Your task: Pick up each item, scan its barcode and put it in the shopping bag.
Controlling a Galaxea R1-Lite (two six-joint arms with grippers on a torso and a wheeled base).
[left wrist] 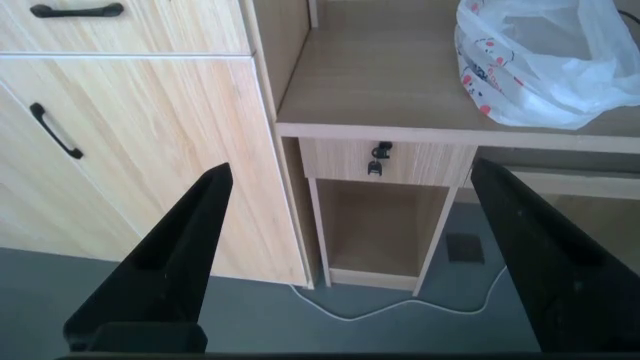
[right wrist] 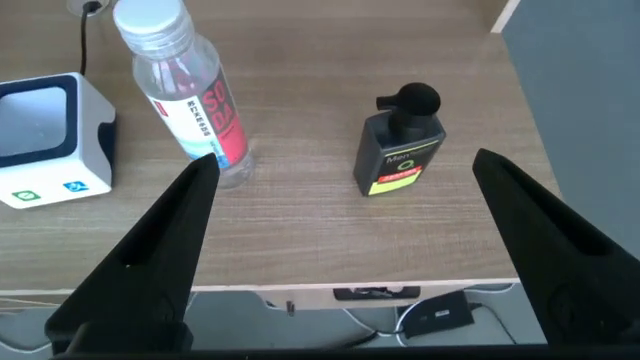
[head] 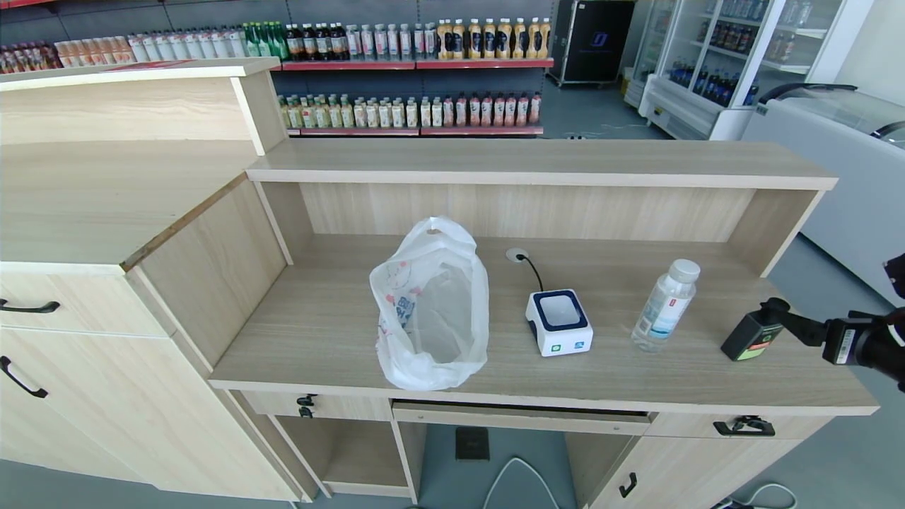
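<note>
Right wrist view: right pincer (right wrist: 345, 165) wide apart, dark pump bottle (right wrist: 400, 140) upright ahead, in line w/ its gap

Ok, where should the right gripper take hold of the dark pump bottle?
Grip the dark pump bottle by its squarish body, below the pump head, coming level from the counter's front-right corner. It stands upright, apart from the water bottle, so both sides are free; the narrow pump head likely offers less hold. The open right gripper faces it.

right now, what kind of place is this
Most likely a shop checkout: shelves of bottled drinks behind, a barcode scanner on the wooden counter, a shopping bag beside it.
</note>
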